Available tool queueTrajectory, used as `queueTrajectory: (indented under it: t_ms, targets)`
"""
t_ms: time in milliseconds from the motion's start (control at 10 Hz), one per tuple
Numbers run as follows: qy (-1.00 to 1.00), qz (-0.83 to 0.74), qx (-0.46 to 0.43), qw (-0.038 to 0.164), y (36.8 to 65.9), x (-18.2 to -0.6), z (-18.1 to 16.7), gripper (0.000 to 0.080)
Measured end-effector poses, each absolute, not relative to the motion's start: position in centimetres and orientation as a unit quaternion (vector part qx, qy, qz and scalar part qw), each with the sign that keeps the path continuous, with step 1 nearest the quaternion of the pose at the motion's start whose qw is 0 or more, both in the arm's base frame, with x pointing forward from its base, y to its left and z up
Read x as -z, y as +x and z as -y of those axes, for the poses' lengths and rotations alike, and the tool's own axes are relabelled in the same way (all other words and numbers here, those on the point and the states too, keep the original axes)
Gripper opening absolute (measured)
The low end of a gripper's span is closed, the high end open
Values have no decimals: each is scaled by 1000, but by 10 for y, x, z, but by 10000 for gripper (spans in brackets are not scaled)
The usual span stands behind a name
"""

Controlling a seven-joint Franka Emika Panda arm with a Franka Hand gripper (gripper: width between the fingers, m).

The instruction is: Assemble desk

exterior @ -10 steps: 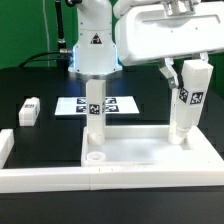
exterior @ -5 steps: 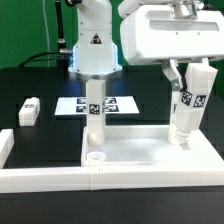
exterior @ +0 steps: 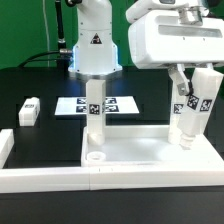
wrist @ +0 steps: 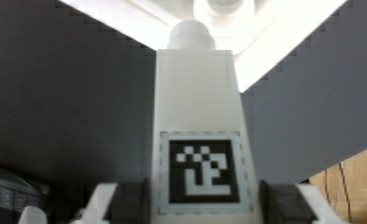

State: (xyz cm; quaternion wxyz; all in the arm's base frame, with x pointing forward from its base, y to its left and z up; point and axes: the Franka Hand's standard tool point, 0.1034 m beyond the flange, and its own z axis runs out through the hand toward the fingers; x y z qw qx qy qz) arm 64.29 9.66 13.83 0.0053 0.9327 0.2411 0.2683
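My claw [exterior: 191,84] pinches a tagged leg [exterior: 189,112], leaning, its foot at a corner of the rimmed tabletop [exterior: 145,150], on the exterior view's right. Pressed down at that tilt, I judge, it could jam or slip free. A second leg [exterior: 95,108] stands upright in the tabletop; a third leg [exterior: 29,111] lies on the counter [exterior: 45,90].

light: pretty bright and even, looks like it comes from overhead, shadows soft
glare: white tabletop panel [exterior: 150,150] at 6 o'clock is washed out, rims barely show
dark bits: black table [exterior: 45,90] at 9 o'clock eats detail, just a faint sheen
sharpness: exterior view soft, low-res
wrist view: leg [wrist: 201,110] close up and blurry, tag fuzzy, blown-out white past its tip
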Motion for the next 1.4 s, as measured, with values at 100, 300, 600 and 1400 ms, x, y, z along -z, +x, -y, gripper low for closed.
queueTrajectory:
  t_ms: [100,300,600,1400]
  targets:
    - [931,-250,-265,7,642,-137,-95,290]
    - [935,-261,-239,2,641,-132,-81,290]
    - [945,-264,-191,-23,640,-130,-80,290]
    - [951,-245,-185,-33,638,-119,-95,290]
